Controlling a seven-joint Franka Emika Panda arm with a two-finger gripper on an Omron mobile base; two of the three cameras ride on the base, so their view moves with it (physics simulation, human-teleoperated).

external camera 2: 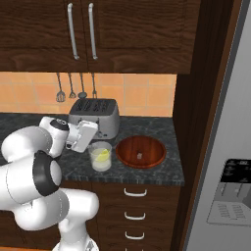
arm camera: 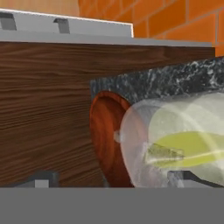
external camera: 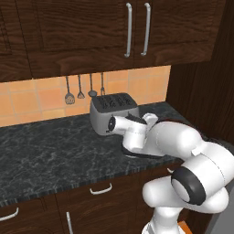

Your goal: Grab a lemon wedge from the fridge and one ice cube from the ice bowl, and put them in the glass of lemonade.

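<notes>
In the right base view the gripper [external camera 2: 90,138] sits just left of centre, up and to the left of the glass [external camera 2: 100,157], which stands on the dark table [external camera 2: 162,169] near its front edge. A lemon wedge [external camera 2: 103,155] floats in the pale drink, so that part of the task looks done. The jaws stand wide apart and hold nothing.

The relation that matters next is glass to bowl. The ice bowl [external camera 2: 140,151] lies just right of the glass in that frame, nearly touching it, with one small pale ice cube [external camera 2: 139,156] near its middle. So the jaws would have to shift right across the frame and then drop onto the cube.

In the hand view, rolled on its side, the glass [arm camera: 175,144] takes up the lower right with the wedge [arm camera: 188,148] inside, and the bowl [arm camera: 107,135] stands behind it at centre left. A toaster [external camera 2: 94,116] sits behind the glass, and the fridge [external camera 2: 223,171] runs down the right edge.
</notes>
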